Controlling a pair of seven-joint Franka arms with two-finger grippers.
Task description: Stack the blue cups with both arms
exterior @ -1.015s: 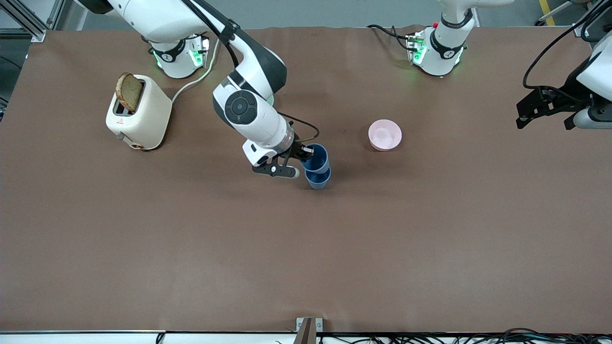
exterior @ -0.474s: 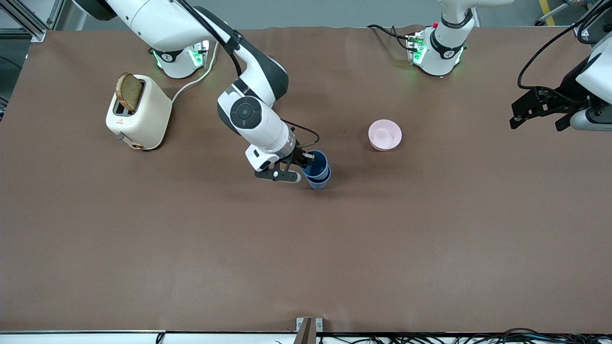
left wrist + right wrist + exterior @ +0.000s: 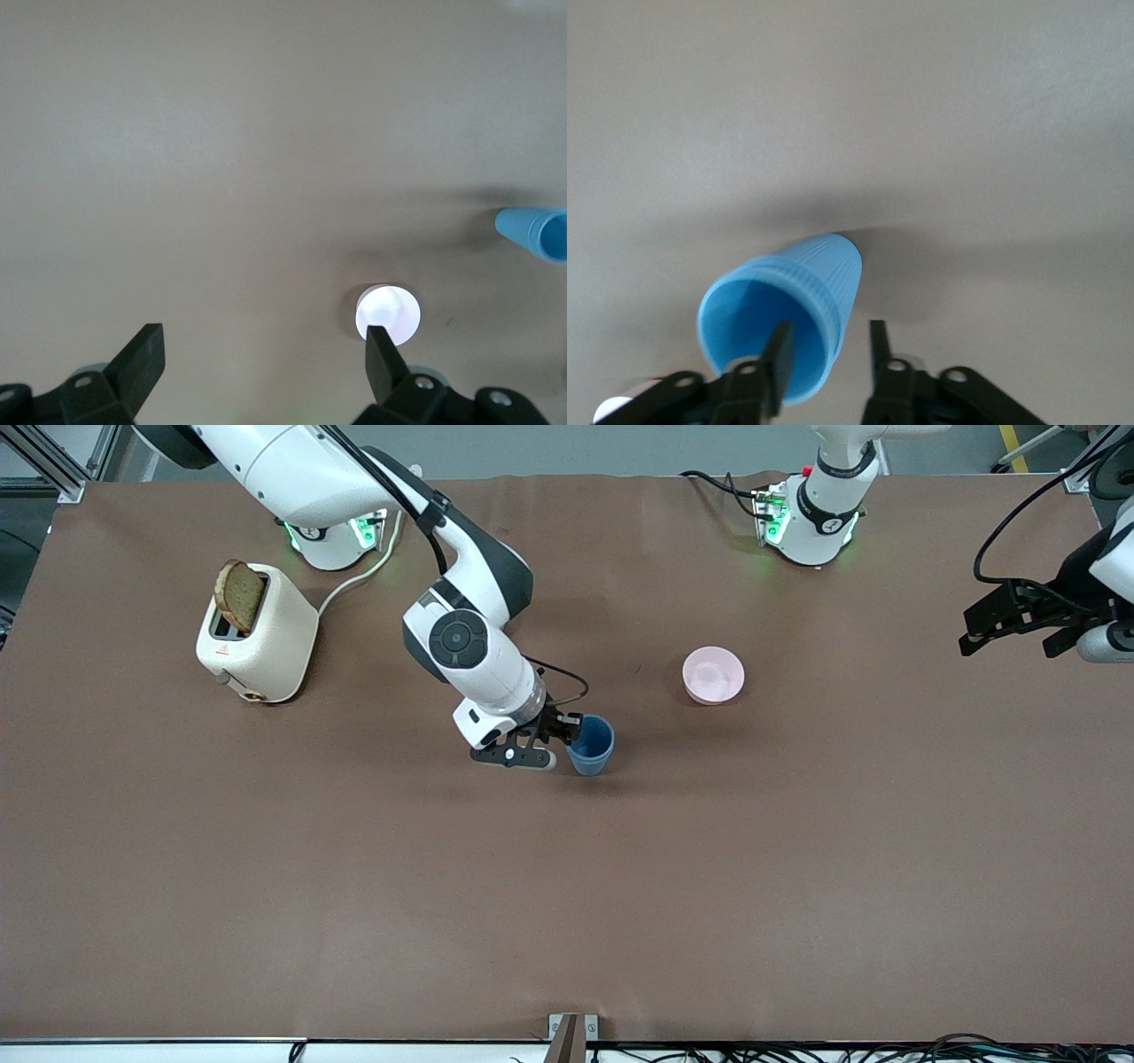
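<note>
– Cups first: where do the blue cups (image 3: 591,748) stand?

– They stand upright near the middle of the desk (image 3: 567,921), a little closer to the edge where the arm bases are. One sits inside the other, so from above they look almost like a single tumbler. The mouth points straight up.

– And the right tool (image 3: 570,735)?

– It is at the rim, on the side toward the right arm's end of the desk. Its fingers (image 3: 780,350) stand apart: one is inside the mouth and one is outside, with the cup wall between them. In the right wrist view there is a gap between the wall and the outer finger, so I judge it is not clamped.

– Which relation decides the coming move?

– The long axis of the cups is vertical, and one finger is inside. I think the tool should go straight up along this axis. If it moves sideways, the inner finger could catch the wall and tip the stack.

– Is the left tool (image 3: 266,341) close?

– No. It waits over the left arm's end of the desk, well apart from the cups, with its fingers wide apart and nothing in them. The pink bowl (image 3: 713,676) lies between it and the cups. The right arm is clearly nearer.
</note>
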